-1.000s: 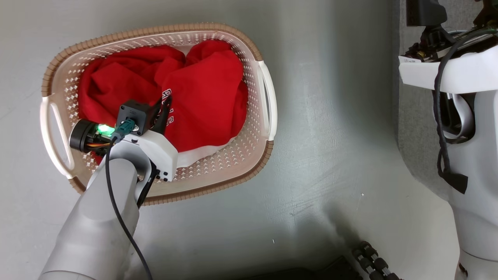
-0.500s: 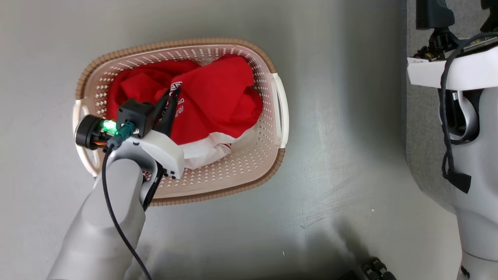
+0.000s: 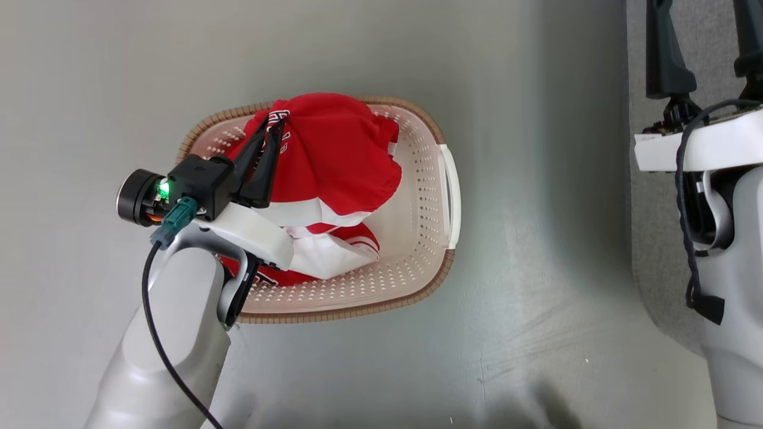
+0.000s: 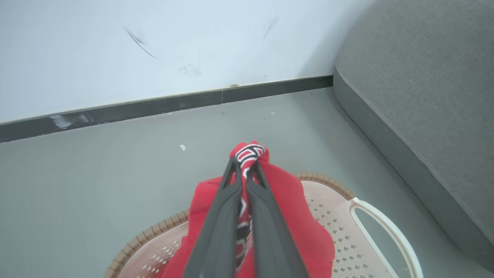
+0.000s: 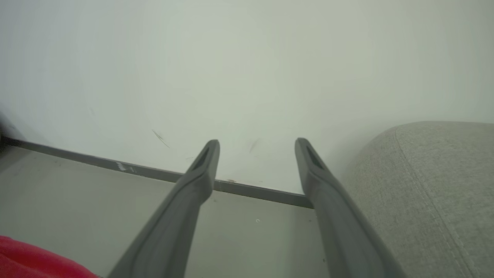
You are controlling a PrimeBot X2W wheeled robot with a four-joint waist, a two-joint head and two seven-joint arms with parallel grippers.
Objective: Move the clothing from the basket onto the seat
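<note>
My left gripper (image 3: 275,122) is pinching a fold of the clothing (image 3: 343,155), jaws pressed together on the lettered part, and is carrying it up out of the basket (image 3: 420,196)

A second ago this red piece was lying spread over the basket floor with the fingers down in it. Now it is hanging bunched from the tips, its top covering the far rim and its lower hem trailing inside. The whole head picture is shifting too, so I am putting part of that down to my camera moving, not the basket sliding

The lift is uncovering a second piece (image 3: 334,253), red with white lining and striped trim, lying on the basket floor. I am judging the task barely under way: one piece in the air, one waiting, nothing on the seat (image 4: 424,100)

My right gripper (image 5: 256,148) is standing wide open and empty

The head view is giving me the second piece and how much cloth is dangling. The left wrist view is hiding that behind its own fingers but is showing the nip itself, with trim poking past the tips, and the seat off to the right beyond the handle (image 4: 389,229), with bare floor (image 4: 328,127) between. The right wrist view is adding the seat's rounded corner and a sliver of red at its lower left edge
</note>
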